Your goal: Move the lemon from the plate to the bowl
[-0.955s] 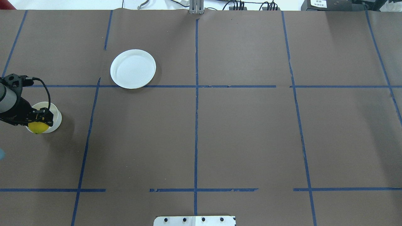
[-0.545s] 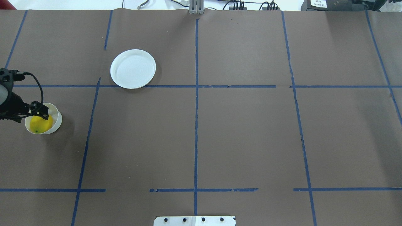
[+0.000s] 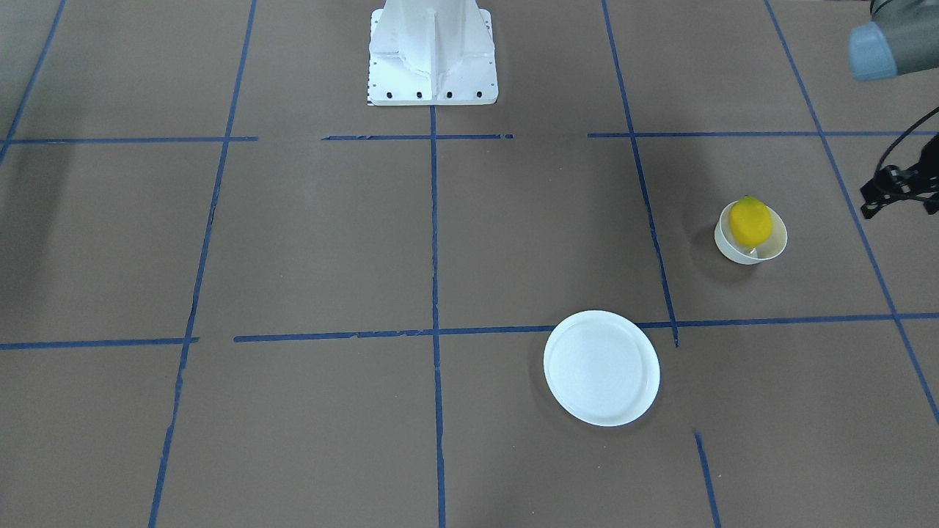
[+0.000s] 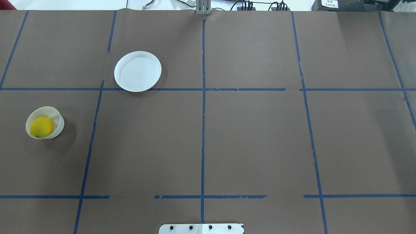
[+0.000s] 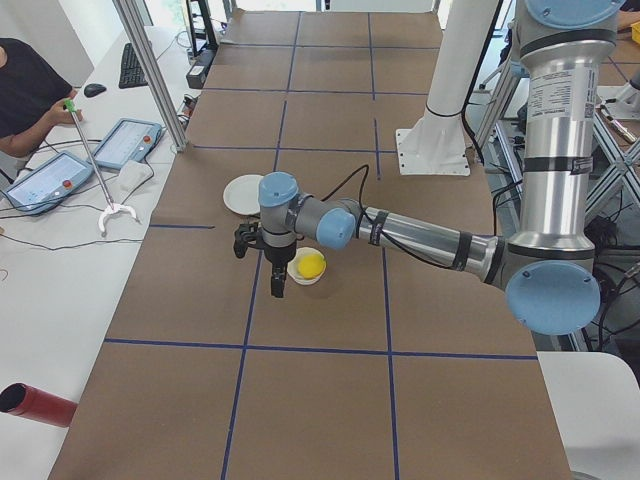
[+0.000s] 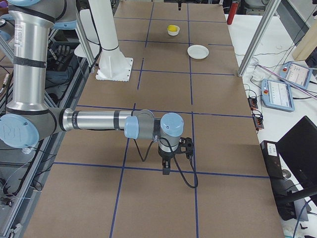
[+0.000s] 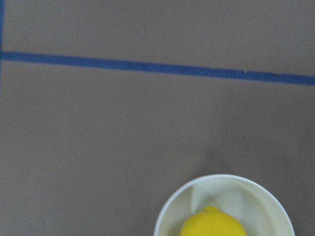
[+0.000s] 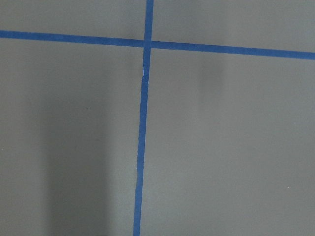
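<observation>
The yellow lemon [image 4: 41,126] lies inside the small off-white bowl [image 4: 58,125] at the table's left side, free of any gripper. It also shows in the front view [image 3: 751,222], in the bowl [image 3: 766,254], and in the left wrist view [image 7: 212,225]. The flat white plate [image 4: 137,71] is bare, also in the front view [image 3: 601,367]. My left gripper [image 3: 901,202] hangs beside the bowl, apart from it, jaws spread and holding nothing; it is outside the overhead view. My right gripper [image 6: 166,167] shows only in the right side view, far from the dishes; it is open and holds nothing.
Blue tape lines cross the brown table cover. The white robot base [image 3: 433,51] stands at the table's near edge. An operator sits at a side desk [image 5: 25,90] with tablets.
The left gripper let go of the lemon, which now rests in the bowl. The gripper then drew back to the left, out of the overhead view.
</observation>
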`<state>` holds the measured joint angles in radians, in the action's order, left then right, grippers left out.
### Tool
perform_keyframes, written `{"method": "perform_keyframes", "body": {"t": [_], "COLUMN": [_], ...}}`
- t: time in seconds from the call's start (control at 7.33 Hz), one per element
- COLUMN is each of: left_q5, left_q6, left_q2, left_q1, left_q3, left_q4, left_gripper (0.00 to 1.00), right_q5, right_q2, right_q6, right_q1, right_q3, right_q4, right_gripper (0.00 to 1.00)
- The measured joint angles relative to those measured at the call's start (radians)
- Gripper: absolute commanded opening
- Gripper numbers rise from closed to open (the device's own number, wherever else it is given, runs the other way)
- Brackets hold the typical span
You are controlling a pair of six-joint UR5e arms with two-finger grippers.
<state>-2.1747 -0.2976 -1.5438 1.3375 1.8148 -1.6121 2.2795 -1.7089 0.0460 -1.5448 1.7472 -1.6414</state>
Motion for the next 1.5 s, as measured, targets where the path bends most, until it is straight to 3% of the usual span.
{"method": "perform_keyframes", "body": {"t": [0.27,0.55,0.82,1.5], "left_q5": [-0.010,-0.101,-0.171,-0.180], "left_q6": [0.307,0.446,0.471,0.472], "left_q2": [0.000,0.002,0.026,0.039], "left_q1": [0.228,0.349,0.367,0.298], "left_q3": [-0.008,-0.024,-0.038,-0.045], "left_q4": [0.151,0.250,0.277,0.247], "left_gripper": [1.00,1.00,1.00,1.00], "right_q5": [0.000,0.000,0.000,0.000], "right_q2": [0.000,0.000,0.000,0.000], "right_q6": [0.000,0.000,0.000,0.000], "right_q1": [0.000,0.000,0.000,0.000], "right_q3": [0.000,0.000,0.000,0.000], "right_q4": [0.000,0.000,0.000,0.000], "right_gripper": [1.00,1.00,1.00,1.00]}}
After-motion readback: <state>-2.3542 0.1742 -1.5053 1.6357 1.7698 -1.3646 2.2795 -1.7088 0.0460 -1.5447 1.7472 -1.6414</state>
